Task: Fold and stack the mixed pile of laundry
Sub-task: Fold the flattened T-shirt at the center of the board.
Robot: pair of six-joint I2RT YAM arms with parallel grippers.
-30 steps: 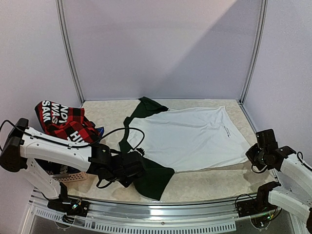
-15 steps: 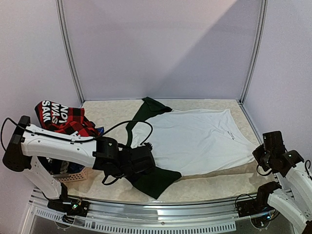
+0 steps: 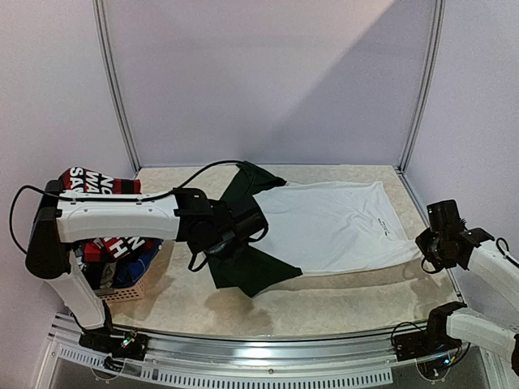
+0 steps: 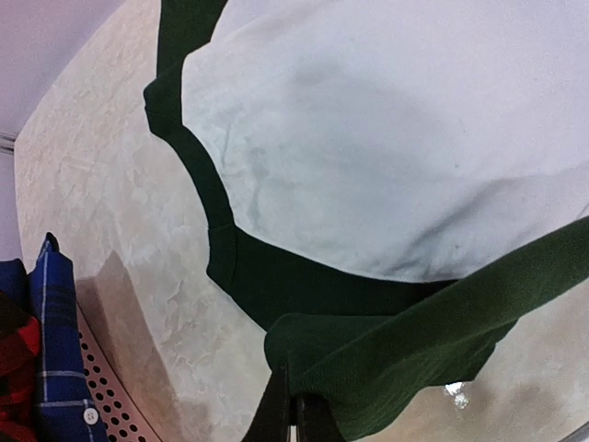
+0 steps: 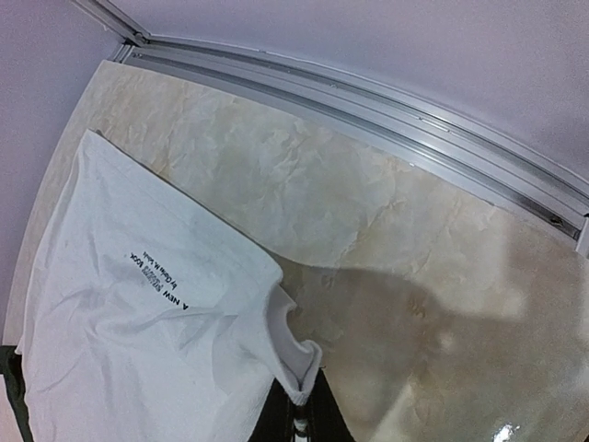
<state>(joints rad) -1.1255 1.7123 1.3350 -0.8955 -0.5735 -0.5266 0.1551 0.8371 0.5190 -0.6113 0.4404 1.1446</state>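
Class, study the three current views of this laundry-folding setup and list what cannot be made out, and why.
- Top view: the basket and its contents, mostly covered by the left arm and the red plaid shirt.
- Top view: that shirt's white lettering, broken off by folds.
- Right wrist view: small print on the T-shirt, too blurred to read fully.
- Both wrist views: left gripper and right gripper, cut off by the bottom edge.
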